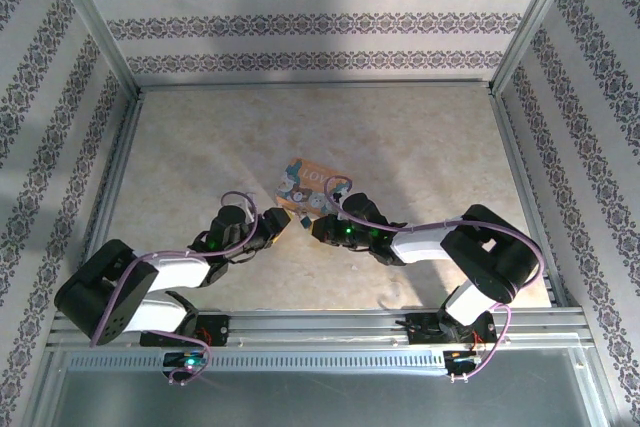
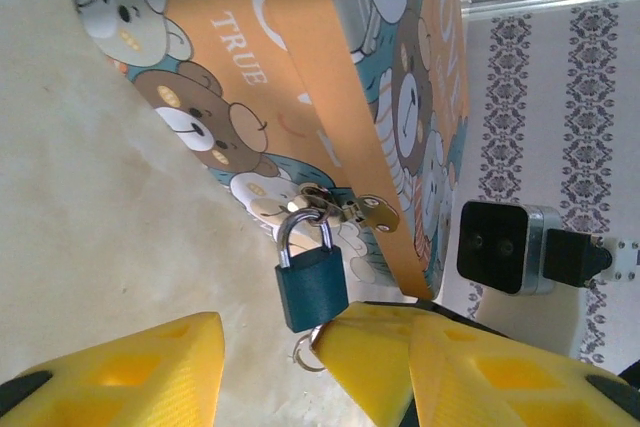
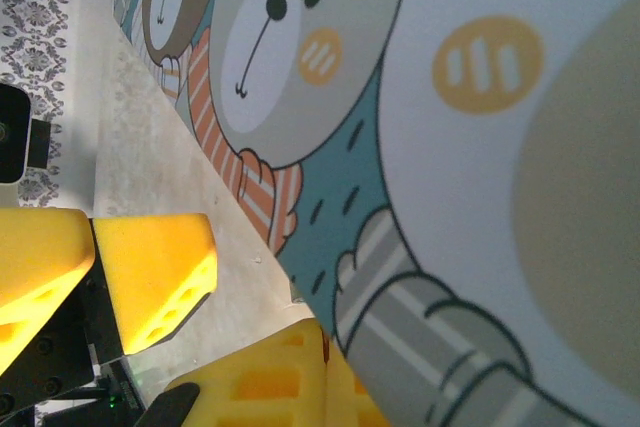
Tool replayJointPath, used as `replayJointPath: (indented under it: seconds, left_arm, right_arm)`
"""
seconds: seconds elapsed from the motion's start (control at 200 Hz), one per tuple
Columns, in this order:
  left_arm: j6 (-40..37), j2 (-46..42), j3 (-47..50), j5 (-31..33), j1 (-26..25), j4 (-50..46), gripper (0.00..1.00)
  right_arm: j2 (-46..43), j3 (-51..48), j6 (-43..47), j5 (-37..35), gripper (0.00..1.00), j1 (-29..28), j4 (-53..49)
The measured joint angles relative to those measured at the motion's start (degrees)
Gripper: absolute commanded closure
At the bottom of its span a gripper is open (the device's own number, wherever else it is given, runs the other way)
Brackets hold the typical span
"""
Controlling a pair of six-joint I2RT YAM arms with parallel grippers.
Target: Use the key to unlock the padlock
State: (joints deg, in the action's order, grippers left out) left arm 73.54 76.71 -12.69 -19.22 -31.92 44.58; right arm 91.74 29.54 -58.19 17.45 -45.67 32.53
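Beige marbled table (image 1: 420, 147), walled by striped floral wallpaper (image 1: 300, 22), seen from above and from both wrists.

Centre: an orange-and-teal cartoon-bear box (image 1: 303, 185) rests on the table. My two grippers meet at its near side, my left gripper (image 1: 283, 225) from the left and my right gripper (image 1: 318, 225) from the right.

Left wrist view: the padlock (image 2: 312, 285), with teal body and silvery shackle, is hooked through the box's metal hasp (image 2: 345, 209), and the shackle is closed. Its lower end sits between my yellow left fingers (image 2: 120, 372), which are spread apart. The body lies just beside the yellow tip of my right gripper and clear of both left fingers, so they grip nothing. A small metal ring (image 2: 305, 353) shows at the padlock's lower end, just beside that yellow tip.

Right wrist view: my right fingers (image 3: 260, 382) are pressed together close against the box's wall. Whether anything is caught between them I cannot tell. Beyond them, over bare table, stand the yellow fingers of my left gripper.
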Motion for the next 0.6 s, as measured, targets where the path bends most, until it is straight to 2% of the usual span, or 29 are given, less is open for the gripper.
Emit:
replayJointPath:
  seconds: [0.6]
  left_arm:
    - [3.0,6.7,-2.4,0.5,-2.3,5.6,0.52]
  right_arm:
    - [-0.2,0.3,-0.6,-0.1,1.00,-0.3,-0.2]
